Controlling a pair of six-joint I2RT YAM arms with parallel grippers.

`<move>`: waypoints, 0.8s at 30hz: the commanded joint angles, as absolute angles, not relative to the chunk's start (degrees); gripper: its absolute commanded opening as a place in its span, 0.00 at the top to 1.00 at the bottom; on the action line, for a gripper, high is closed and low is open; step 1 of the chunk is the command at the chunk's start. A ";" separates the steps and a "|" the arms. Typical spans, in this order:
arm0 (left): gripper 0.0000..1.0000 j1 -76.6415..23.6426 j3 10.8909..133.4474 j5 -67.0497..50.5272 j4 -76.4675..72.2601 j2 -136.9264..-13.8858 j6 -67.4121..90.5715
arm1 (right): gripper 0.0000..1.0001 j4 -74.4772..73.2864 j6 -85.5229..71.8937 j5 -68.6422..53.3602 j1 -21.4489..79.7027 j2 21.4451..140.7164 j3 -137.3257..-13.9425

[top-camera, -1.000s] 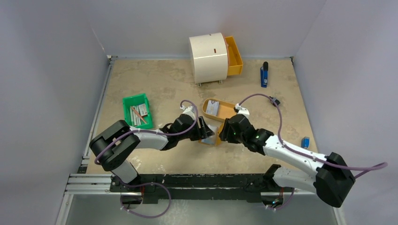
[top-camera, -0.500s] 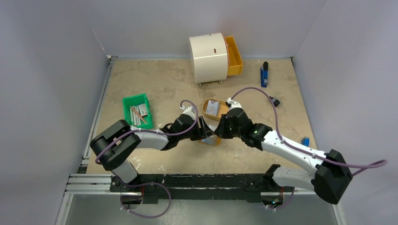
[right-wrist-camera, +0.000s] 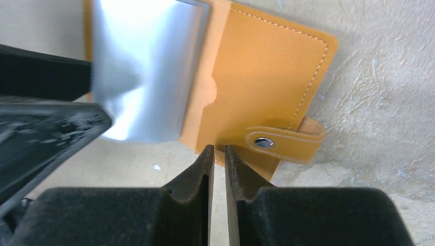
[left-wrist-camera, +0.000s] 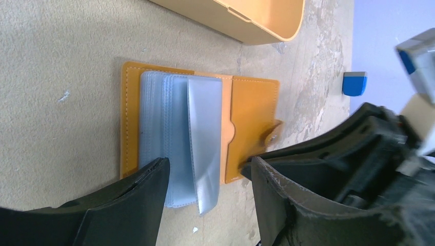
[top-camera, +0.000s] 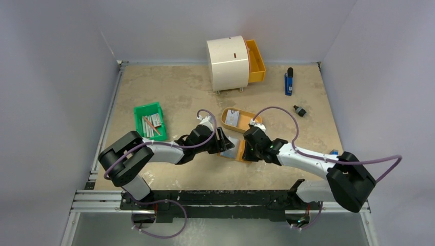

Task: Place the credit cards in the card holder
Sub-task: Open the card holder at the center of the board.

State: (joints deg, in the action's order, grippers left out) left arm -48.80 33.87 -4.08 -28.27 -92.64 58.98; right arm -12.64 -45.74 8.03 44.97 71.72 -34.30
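The card holder (top-camera: 240, 154) is a tan wallet lying open on the table, with clear plastic sleeves (left-wrist-camera: 197, 138) fanned over its middle. My left gripper (left-wrist-camera: 209, 164) is open and straddles the sleeves at the wallet's near edge (top-camera: 223, 141). My right gripper (right-wrist-camera: 218, 149) is shut, with only a thin slit between its pads. Its tips rest on the edge of the right cover (right-wrist-camera: 261, 77), beside the snap strap (right-wrist-camera: 279, 143). Nothing is held in either gripper. One pale credit card (top-camera: 232, 119) lies in the tan oval tray (top-camera: 248, 119) just behind the wallet.
A green bin (top-camera: 139, 119) with grey bars stands to the left. A white drum-shaped unit (top-camera: 228, 62) with an open orange drawer (top-camera: 256, 60) stands at the back. A blue tool (top-camera: 289, 82), a small black part (top-camera: 299, 110) and a small blue piece (left-wrist-camera: 354, 83) lie to the right.
My right gripper has closed and swung down to the wallet's right cover. Its cable has lifted off the small black part. The left arm has stayed put.
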 commanded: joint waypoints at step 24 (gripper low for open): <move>0.36 -49.02 39.29 -12.92 -33.99 -98.44 59.29 | 0.84 2.05 -47.55 3.71 40.83 79.90 -25.21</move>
